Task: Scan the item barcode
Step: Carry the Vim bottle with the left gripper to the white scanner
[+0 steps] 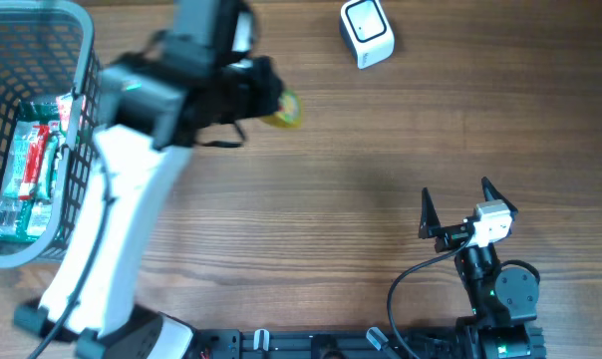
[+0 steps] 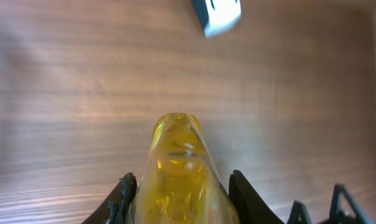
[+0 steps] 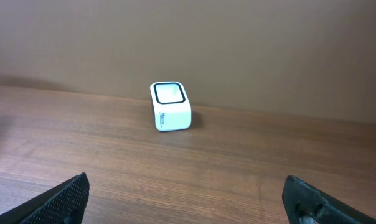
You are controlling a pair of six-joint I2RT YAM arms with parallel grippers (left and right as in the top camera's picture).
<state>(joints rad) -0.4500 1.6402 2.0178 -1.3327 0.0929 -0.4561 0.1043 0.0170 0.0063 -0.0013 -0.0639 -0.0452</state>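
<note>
A yellow, glossy, see-through item [image 2: 178, 171] is held between the black fingers of my left gripper [image 2: 182, 199], which is shut on it. From overhead only its yellow tip [image 1: 286, 110] sticks out past the left gripper [image 1: 266, 95], above the table left of the scanner. No barcode shows on it. The white scanner [image 1: 366, 32] with a dark-rimmed window stands at the table's far edge; it also appears in the left wrist view as the scanner [image 2: 216, 14] and in the right wrist view as the scanner [image 3: 170, 106]. My right gripper [image 1: 467, 204] is open and holds nothing, near the front right.
A grey wire basket [image 1: 82, 75] at the far left holds packaged goods in red, green and white [image 1: 27, 170]. Bare wooden tabletop [image 1: 381, 150] lies between the two arms and in front of the scanner.
</note>
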